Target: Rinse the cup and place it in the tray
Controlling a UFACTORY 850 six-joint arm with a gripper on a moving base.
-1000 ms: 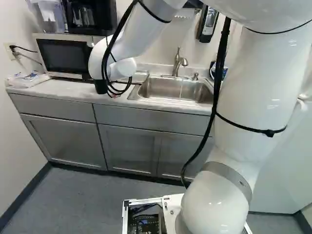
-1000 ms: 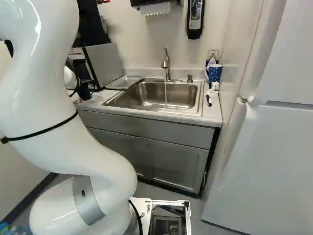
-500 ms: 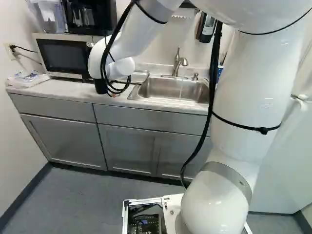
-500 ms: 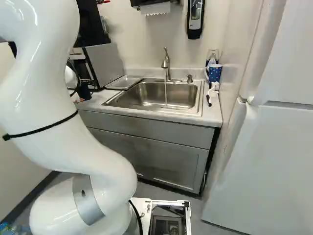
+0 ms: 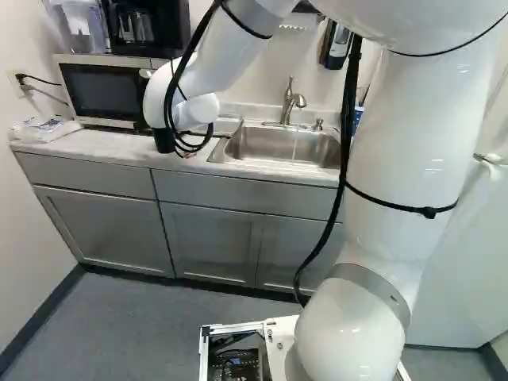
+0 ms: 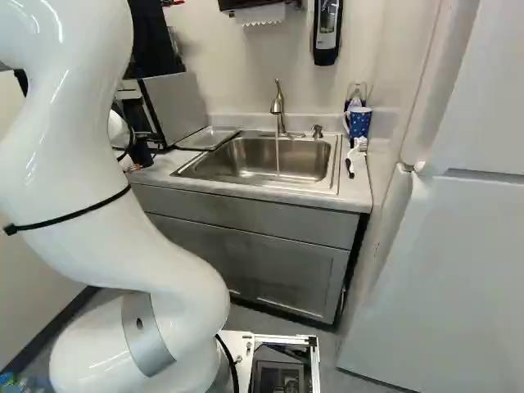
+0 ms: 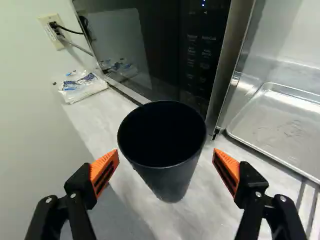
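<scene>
Pick-up step, grasp not made: gripper (image 7: 166,153) wide apart, fingers either side of the black cup (image 7: 172,177), which stands upright on the countertop (image 7: 212,200) by the microwave (image 7: 200,65), no pad seen touching it. Next move likely needs centring, maybe a bit further in, then closing on the tapered wall without tipping it, and a lift to the water (image 6: 277,155) running from the faucet (image 6: 277,104) into the sink (image 6: 246,155); metal tray (image 7: 285,120) comes after rinsing
</scene>
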